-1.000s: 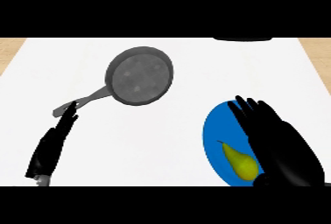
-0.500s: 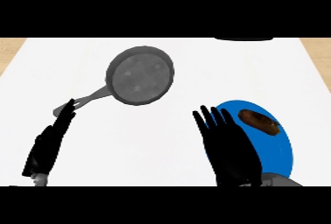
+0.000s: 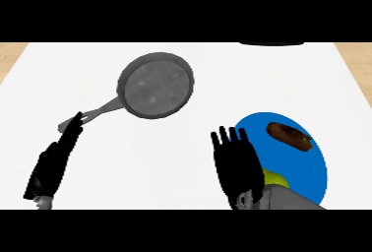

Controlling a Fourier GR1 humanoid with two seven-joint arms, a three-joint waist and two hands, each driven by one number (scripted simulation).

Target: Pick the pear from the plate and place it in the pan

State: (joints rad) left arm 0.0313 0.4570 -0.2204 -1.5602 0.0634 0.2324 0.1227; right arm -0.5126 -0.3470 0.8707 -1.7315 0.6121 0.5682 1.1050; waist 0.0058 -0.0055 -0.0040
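A grey pan [image 3: 156, 84] lies at the counter's middle left, its handle [image 3: 100, 110] running down-left. A blue plate [image 3: 294, 160] sits at the lower right. On its near part only a small piece of the yellow-green pear [image 3: 277, 178] shows, beside and behind my right wrist. My right hand [image 3: 236, 170] stands open at the plate's left rim, fingers straight and pointing away, touching nothing I can make out. My left hand [image 3: 56, 160] is open at the lower left, its fingertips close to the end of the pan's handle.
A brown lump [image 3: 289, 136] lies on the far part of the plate. A dark object [image 3: 272, 43] shows at the counter's back edge. Wooden floor shows past the counter's left and right edges.
My right hand has moved left from above the plate to its left rim, uncovering the brown lump. The pear stays on the plate. My left hand is still.
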